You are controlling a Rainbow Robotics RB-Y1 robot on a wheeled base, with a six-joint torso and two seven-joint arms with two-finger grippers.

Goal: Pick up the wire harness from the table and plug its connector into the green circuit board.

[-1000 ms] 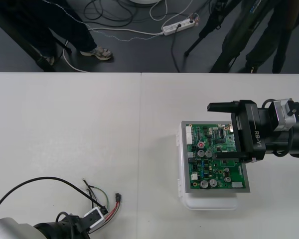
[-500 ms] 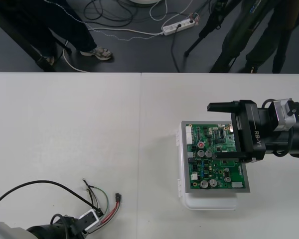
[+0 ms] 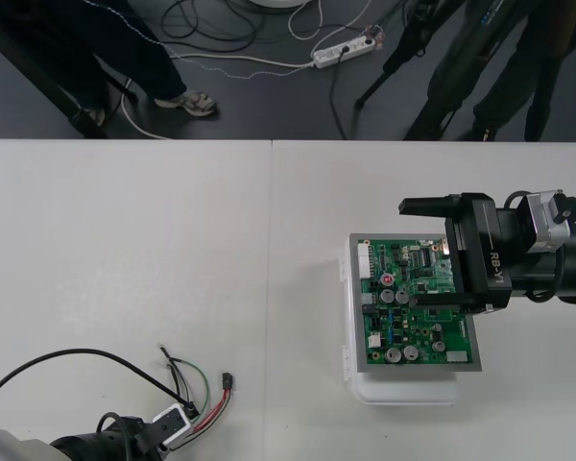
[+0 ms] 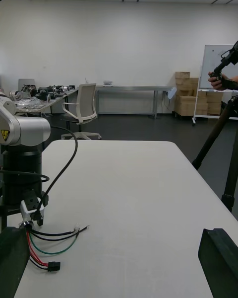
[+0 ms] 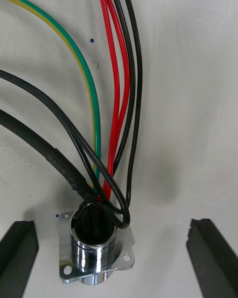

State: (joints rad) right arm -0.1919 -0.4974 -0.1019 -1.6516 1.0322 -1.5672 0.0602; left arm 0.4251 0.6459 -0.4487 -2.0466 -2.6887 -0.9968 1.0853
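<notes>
The wire harness [image 3: 202, 399] lies flat on the table near the front left, its small black plug [image 3: 228, 381] pointing away from my left arm. My left gripper [image 3: 173, 427] hovers over the harness's socket end. In the left wrist view its fingers [image 5: 20, 256] stand far apart, open, on either side of the round metal socket [image 5: 96, 251], with red, black and green wires [image 5: 116, 94] running away from it. The green circuit board [image 3: 410, 303] sits on its white base [image 3: 403, 394] at the right. My right gripper [image 3: 424, 253] hangs open above the board.
A black cable [image 3: 67, 360] from my left arm loops over the table at the front left. In the right wrist view the harness [image 4: 49, 243] and the left gripper [image 4: 32, 213] stand near at the lower left, with bare table beyond. Beyond the far edge are floor cables and tripod legs.
My left gripper has shifted slightly toward the table's near edge over the socket end. The harness and the right arm have not moved.
</notes>
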